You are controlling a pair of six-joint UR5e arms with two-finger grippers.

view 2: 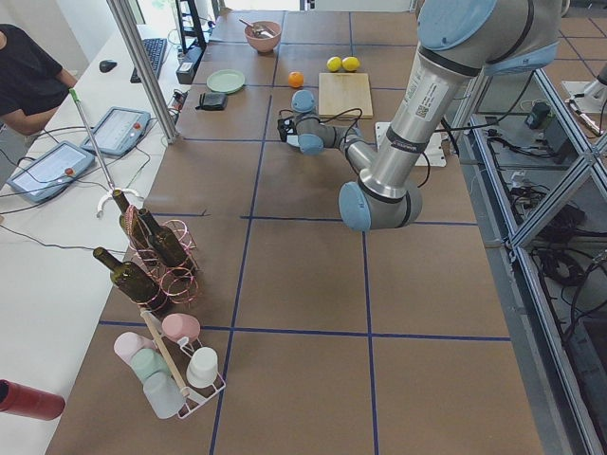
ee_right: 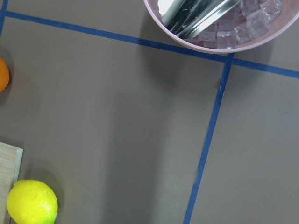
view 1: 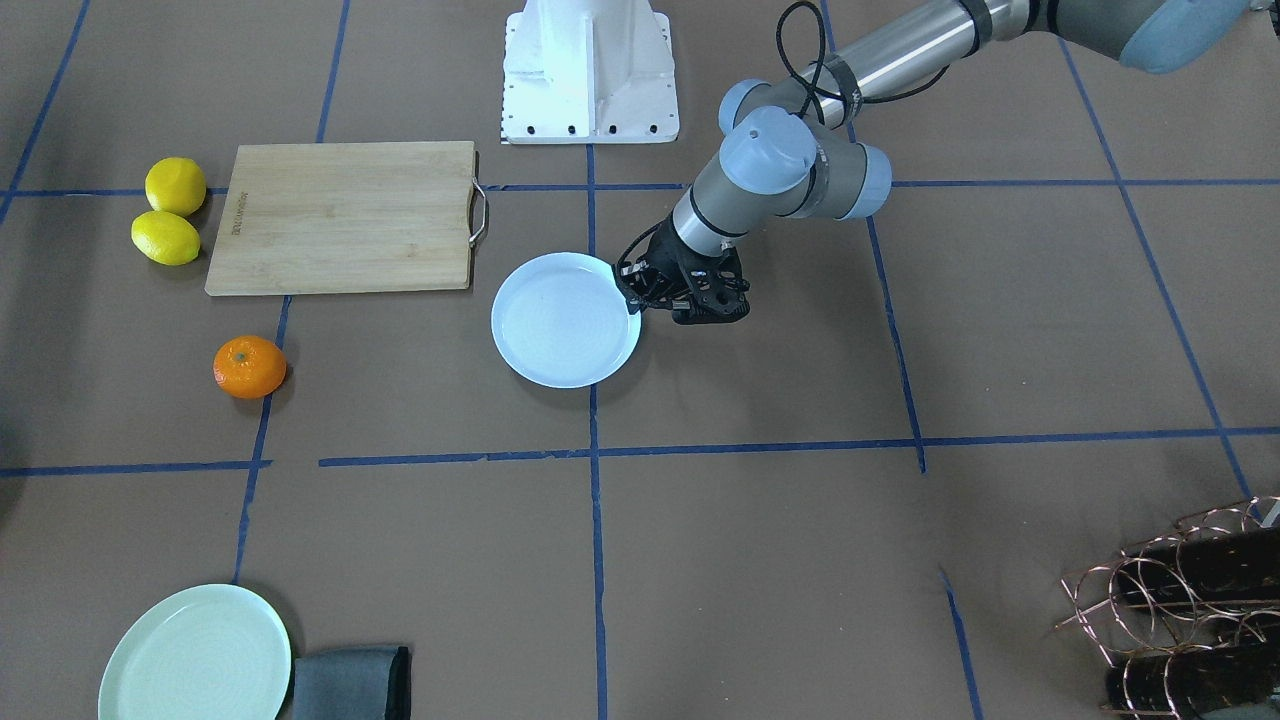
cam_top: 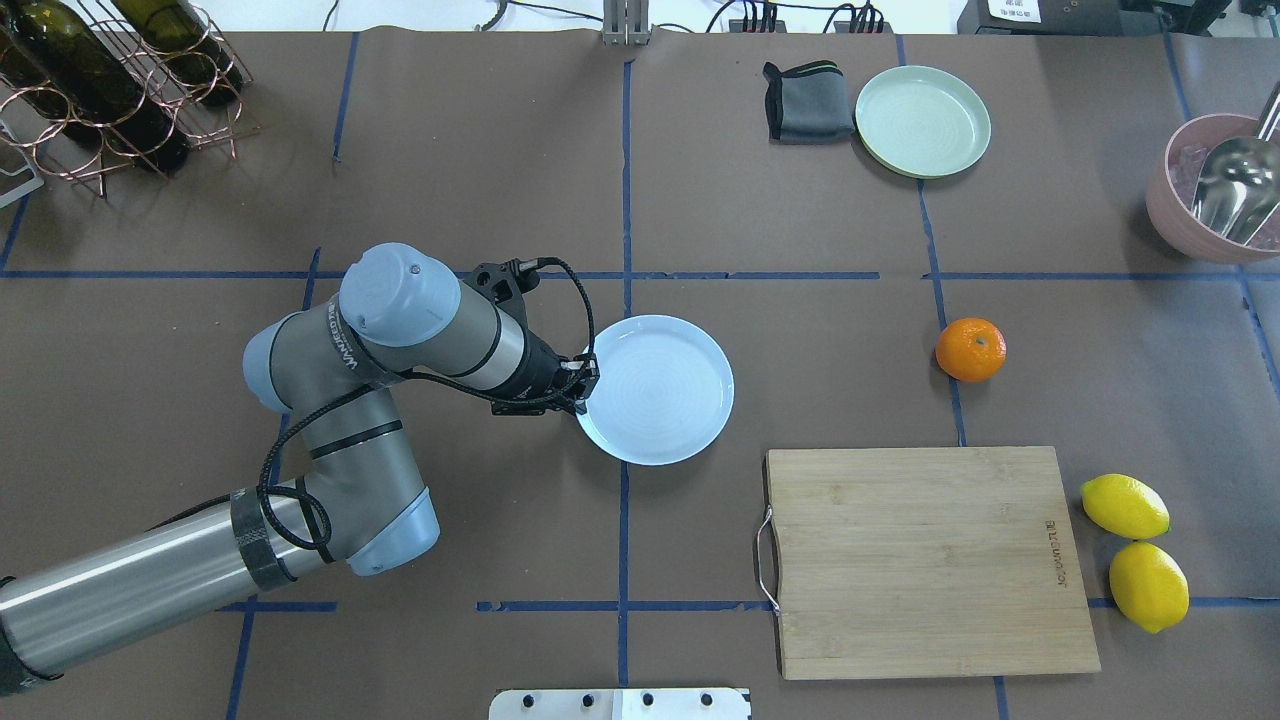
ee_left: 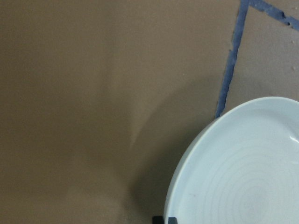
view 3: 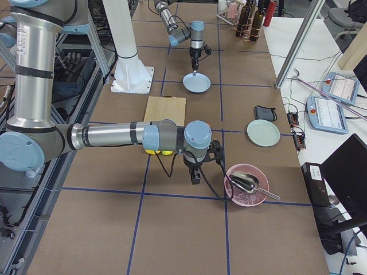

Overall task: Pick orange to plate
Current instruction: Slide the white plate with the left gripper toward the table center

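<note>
The orange [cam_top: 970, 349] lies alone on the brown table, right of the plate and beyond the cutting board; its edge also shows in the right wrist view [ee_right: 2, 74]. The pale bluish-white plate [cam_top: 655, 390] rests near the table's middle. My left gripper [cam_top: 583, 385] points down at the plate's left rim, and its fingertips [ee_left: 164, 219] are shut together on that rim [ee_left: 187, 168]. My right gripper [view 3: 195, 175] hangs between the pink bowl and the lemons and shows only in the exterior right view, so I cannot tell its state.
A wooden cutting board [cam_top: 925, 555] lies near the robot with two lemons [cam_top: 1125, 506] to its right. A mint-green plate [cam_top: 922, 120] and a grey cloth [cam_top: 808, 100] sit at the far side. A pink bowl with a scoop [cam_top: 1200, 215] stands far right, a bottle rack [cam_top: 110, 90] far left.
</note>
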